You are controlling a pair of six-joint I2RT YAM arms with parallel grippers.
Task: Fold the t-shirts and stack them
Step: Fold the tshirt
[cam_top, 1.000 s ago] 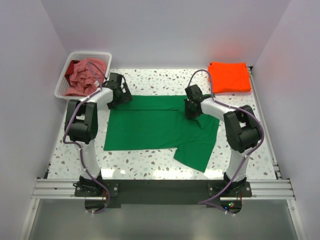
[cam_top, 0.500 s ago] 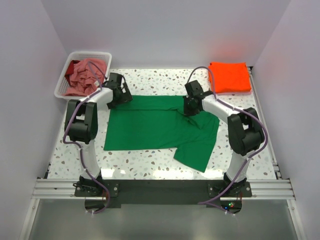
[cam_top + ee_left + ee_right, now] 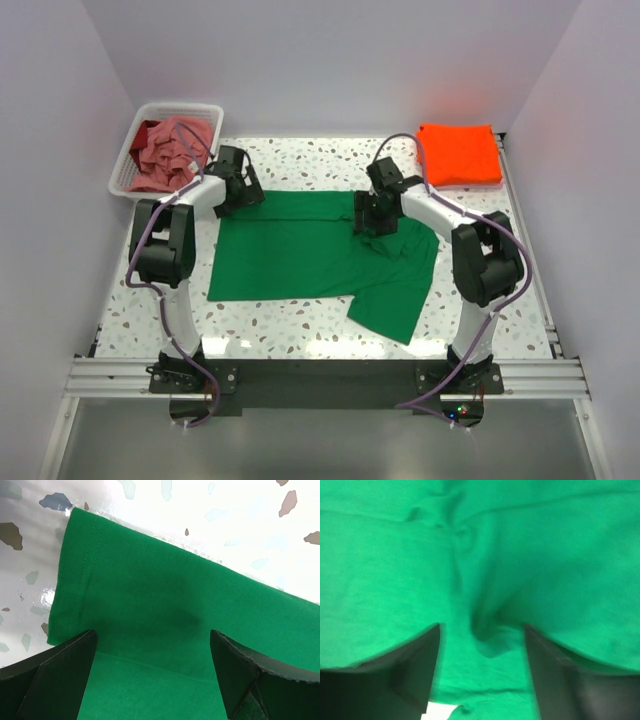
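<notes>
**A:** Nearest the arms, how does the green t-shirt (image 3: 290, 250) lie?

**B:** One flap of it juts toward the near right, skewed off the body. The rest lies flat across the middle of the table (image 3: 300, 160). It is folded over along the far edge but not squared, so the fold proper looks begun but not finished.

**A:** And the right end effector (image 3: 368, 220)?

**B:** It sits low over the shirt's right-centre, where the cloth is rumpled. Its wrist view shows the fingers (image 3: 395, 670) apart, with a small raised crease of fabric between them and nothing gripped. That view is blurred, so it cannot be told whether a pad brushes the crease. The spot probably matters because that bunching stops the right side from lying flat.

**A:** The left one?

**B:** The left end effector (image 3: 242, 192) is farther back, at the shirt's far-left corner. Its jaws are wide apart over the hemmed edge and hold nothing. A corner is the natural place to pull from, so it seems posed to take the hem.

**A:** And beyond that?

**B:** At the far left, the white basket (image 3: 185, 106) holds the pink t-shirt (image 3: 170, 150), crumpled and not yet handled. At the far right, the orange t-shirt (image 3: 458, 152) lies folded in a neat rectangle, well apart from the green one. That corner looks like the stacking place, so the green one would likely go on top there.
</notes>
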